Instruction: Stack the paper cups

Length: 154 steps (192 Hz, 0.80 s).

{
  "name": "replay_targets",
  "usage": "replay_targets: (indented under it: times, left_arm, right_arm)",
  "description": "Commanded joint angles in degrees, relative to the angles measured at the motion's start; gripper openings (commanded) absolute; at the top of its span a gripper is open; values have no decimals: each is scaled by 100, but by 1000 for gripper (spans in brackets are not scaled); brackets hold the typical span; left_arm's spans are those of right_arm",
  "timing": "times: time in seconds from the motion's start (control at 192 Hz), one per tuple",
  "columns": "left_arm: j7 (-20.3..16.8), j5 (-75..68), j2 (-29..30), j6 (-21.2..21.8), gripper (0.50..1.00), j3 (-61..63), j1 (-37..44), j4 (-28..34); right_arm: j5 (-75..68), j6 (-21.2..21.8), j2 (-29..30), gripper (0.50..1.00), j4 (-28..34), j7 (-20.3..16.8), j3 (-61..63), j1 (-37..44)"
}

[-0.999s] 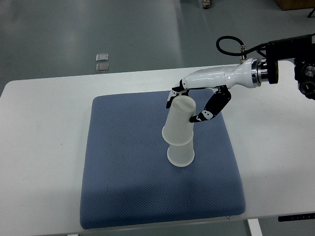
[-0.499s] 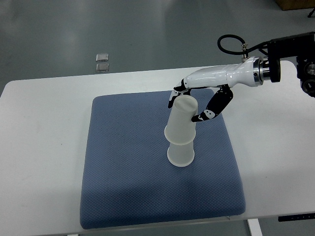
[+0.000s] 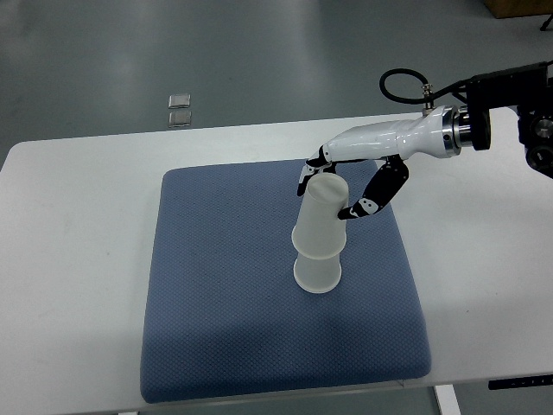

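Setting: we look down on a white tabletop [image 3: 78,259] standing on a grey floor, with a square blue quilted fabric mat [image 3: 225,328] laid over its middle.
Cups: we see an upside-down translucent white paper cup [image 3: 318,271] near the centre of the mat, and a second upside-down translucent white paper cup [image 3: 321,218] set over it, leaning slightly to the right.
Right hand: the white-and-black right hand [image 3: 333,190] is closed around the upper cup's top, dark fingers [image 3: 308,173] behind it and the thumb [image 3: 367,203] on its right side.
Left arm: we cannot see it.
Change: compared with a second ago, the upper cup sits a little lower on the lower one and the hand has drifted slightly right.
Meaning: we judge the stack not yet seated; what remains is lowering the upper cup well down over the lower one, then letting go without tipping the pair.
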<state>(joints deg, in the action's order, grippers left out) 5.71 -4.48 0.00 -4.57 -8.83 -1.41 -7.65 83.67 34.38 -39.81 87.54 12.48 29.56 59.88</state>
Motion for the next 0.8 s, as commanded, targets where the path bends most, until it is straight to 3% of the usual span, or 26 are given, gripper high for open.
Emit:
replay_targets:
  times: [0.0, 0.619, 0.796]
  left_arm:
    - [0, 0, 0, 0, 1000, 4, 0, 0]
    - [0, 0, 0, 0, 1000, -4, 0, 0]
    - [0, 0, 0, 0, 1000, 4, 0, 0]
  right_arm:
    - [0, -1, 0, 629, 0, 0, -3, -2]
    - [105, -72, 44, 635, -27, -9, -3, -169]
    - [105, -98, 61, 666, -53, -9, -3, -187]
